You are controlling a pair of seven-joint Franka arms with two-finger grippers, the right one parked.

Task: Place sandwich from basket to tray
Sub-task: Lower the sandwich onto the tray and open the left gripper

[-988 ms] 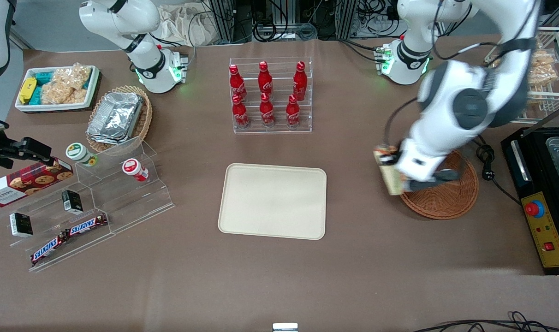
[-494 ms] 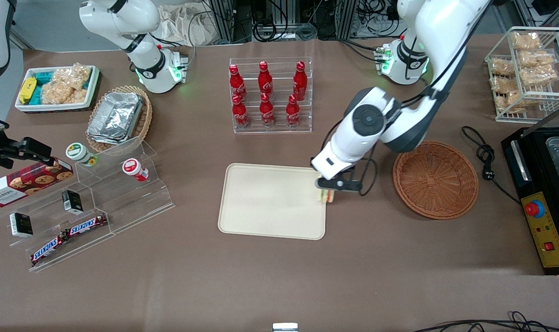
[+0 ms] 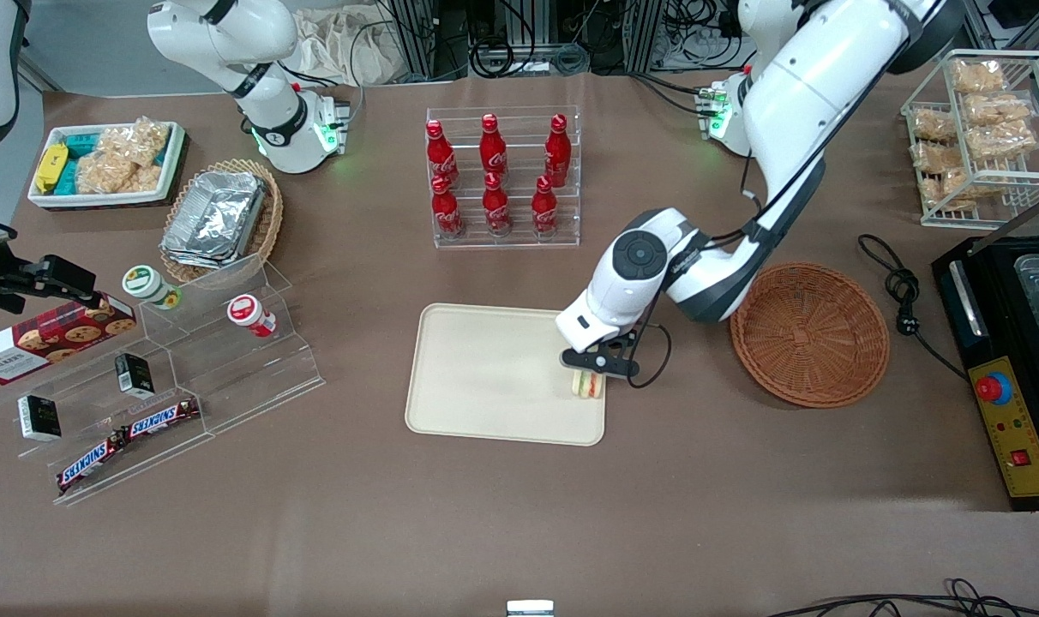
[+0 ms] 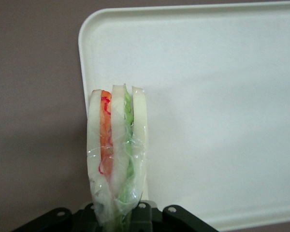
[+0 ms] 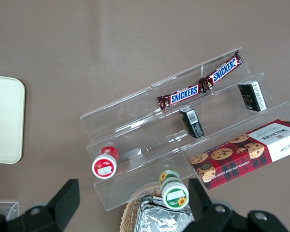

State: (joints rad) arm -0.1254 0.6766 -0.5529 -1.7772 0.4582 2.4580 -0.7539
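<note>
Robotics lab, mock shop layout. Brown counter [image 3: 519, 514] carries acrylic risers [image 3: 177, 386] with Snickers bars [image 3: 129, 437], and cola bottles [image 3: 495, 176] toward 12 o'clock. Cable bundles [image 3: 519, 43] and aluminium framing (lab hardware) along the 12 o'clock edge.

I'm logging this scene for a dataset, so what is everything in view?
sandwich: one, pale bread, orange and green filling; in the gripper, over the tray's edge.
tray: one, cream; mid-table.
basket: one, reddish-brown; toward the working arm's end.
cola bottles: six, red; clear rack, farther from the camera than the tray.
Snickers bars: two; clear stepped stand, toward the parked arm's end.
gripper: one, black; shut on the sandwich.
</note>
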